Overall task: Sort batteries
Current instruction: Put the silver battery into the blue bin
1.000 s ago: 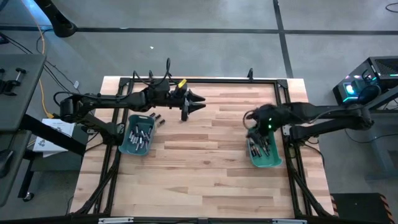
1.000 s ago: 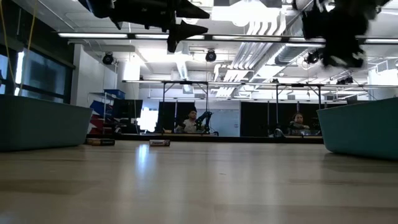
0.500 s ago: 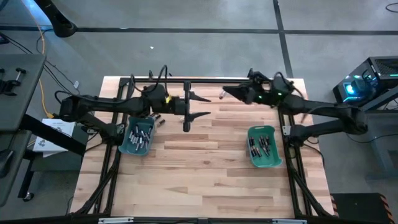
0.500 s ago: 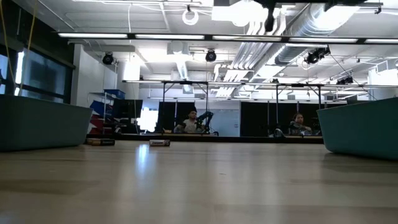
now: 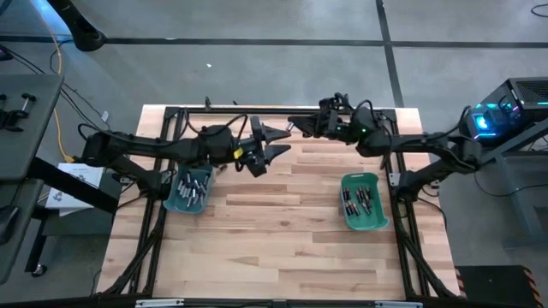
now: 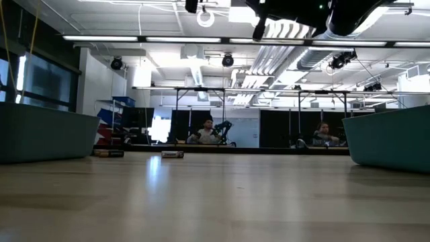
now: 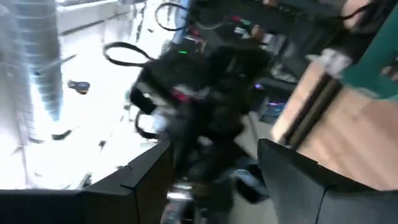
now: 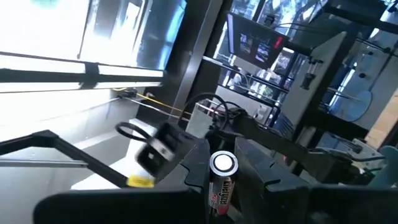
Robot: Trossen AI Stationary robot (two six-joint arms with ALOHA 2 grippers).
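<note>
Two teal bins hold batteries: one [image 5: 190, 188] at the table's left, one [image 5: 363, 201] at its right. A few loose batteries [image 5: 218, 164] lie on the wood beside the left bin. Above the table's far middle, my right gripper [image 5: 293, 122] is shut on a dark battery [image 8: 221, 186] with a silver end. My left gripper [image 5: 276, 141] faces it from the left, open and empty, with its fingers [image 7: 149, 171] spread on either side of the blurred right gripper [image 7: 205, 124]. My right gripper pinches the battery's sides [image 8: 219, 193] between its two fingers. The battery lies across the fingers at their tips, its silver end cap [image 8: 224, 163] facing my right wrist camera. The fingers come roughly level from the table's right, and the battery is lifted clear, high above the wood.
A dark frame rail [image 5: 257, 109] runs along the table's far edge, close behind both grippers. In the low view the bins' walls [image 6: 40, 131] [image 6: 396, 134] stand at either side, with bare wood [image 6: 215, 195] between them. People sit in the room far behind.
My right gripper has risen out of the right bin with the battery. It has swung toward the far edge and the left, tipping from pointing down to about level. My left gripper has rolled about its own axis, opened wider and shifted slightly toward the right gripper.
</note>
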